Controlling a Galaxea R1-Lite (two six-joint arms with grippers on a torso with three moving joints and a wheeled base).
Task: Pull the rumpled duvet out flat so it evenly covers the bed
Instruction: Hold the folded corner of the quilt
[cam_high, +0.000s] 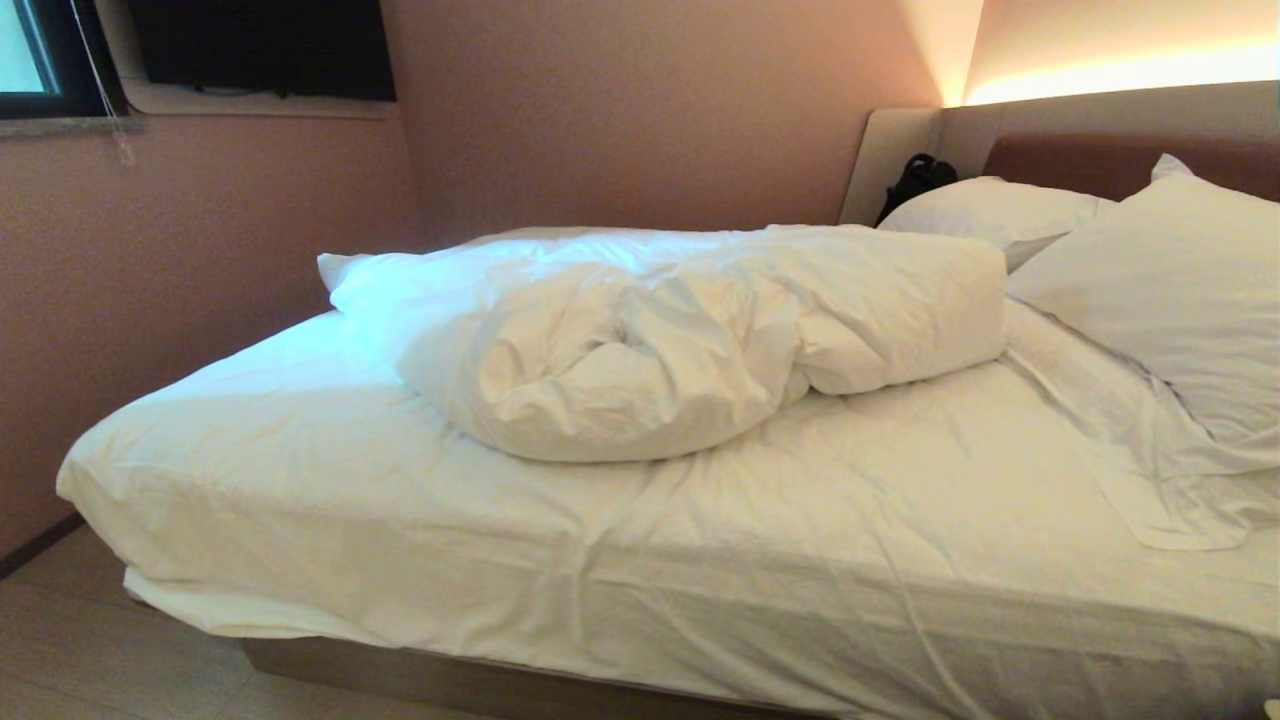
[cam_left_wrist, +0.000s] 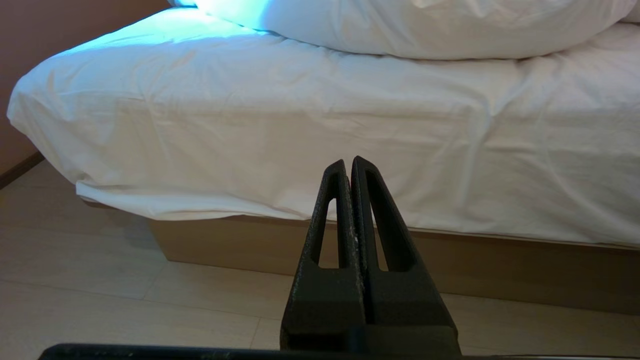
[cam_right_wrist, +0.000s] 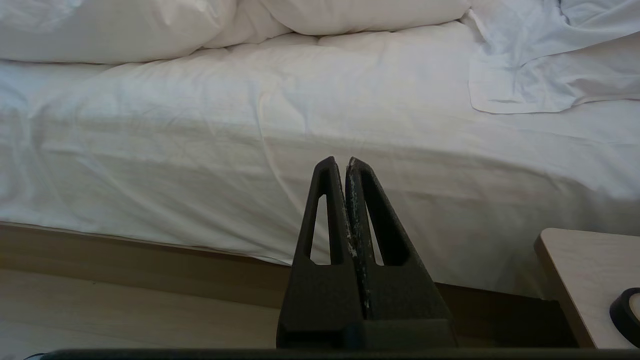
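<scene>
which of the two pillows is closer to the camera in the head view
The big pillow at the right edge, overlapping the smaller pillow that lies farther back beside the black bag.

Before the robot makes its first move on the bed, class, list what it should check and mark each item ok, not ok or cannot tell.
1. Duvet found: ok, bunched in a heap mid-mattress.
2. Duvet covers the bed evenly: not ok, fitted sheet bare along the near side.
3. Left gripper free: ok, shut on nothing, short of the mattress side.
4. Right gripper free: ok, shut, empty.
5. Pillows off the duvet: cannot tell; they lie beside its end.
6. Nightstand clear of the right arm: cannot tell.
</scene>
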